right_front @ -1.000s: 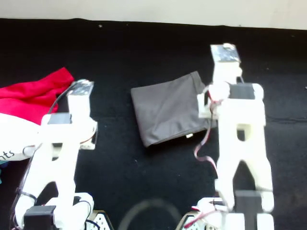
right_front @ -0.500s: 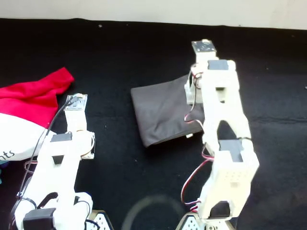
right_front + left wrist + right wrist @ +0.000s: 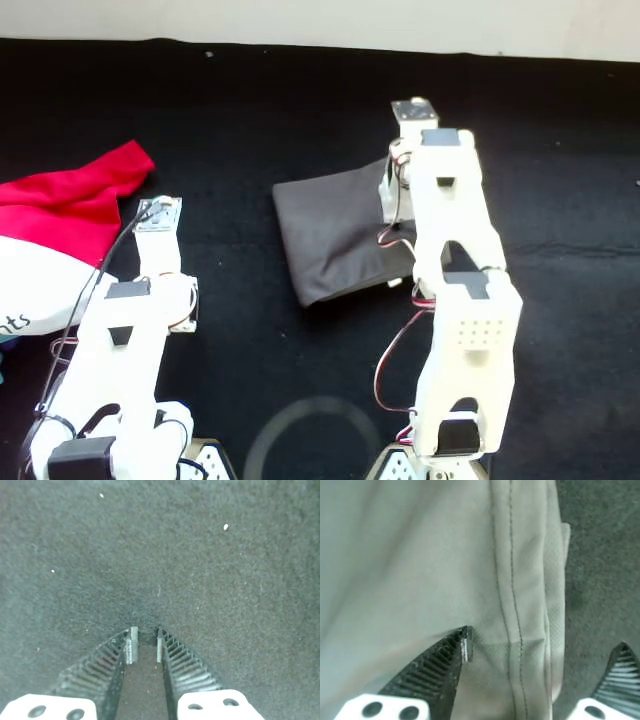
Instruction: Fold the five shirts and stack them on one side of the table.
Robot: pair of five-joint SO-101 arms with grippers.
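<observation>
One wide-open right end effector (image 3: 544, 645) touches the grey shirt (image 3: 420, 555).

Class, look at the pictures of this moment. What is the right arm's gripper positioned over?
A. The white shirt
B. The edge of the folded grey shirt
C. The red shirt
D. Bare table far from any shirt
B: the right gripper has its fingers open astride the stitched edge of the grey shirt, one finger over the cloth and the other over the black table beside it.
</observation>
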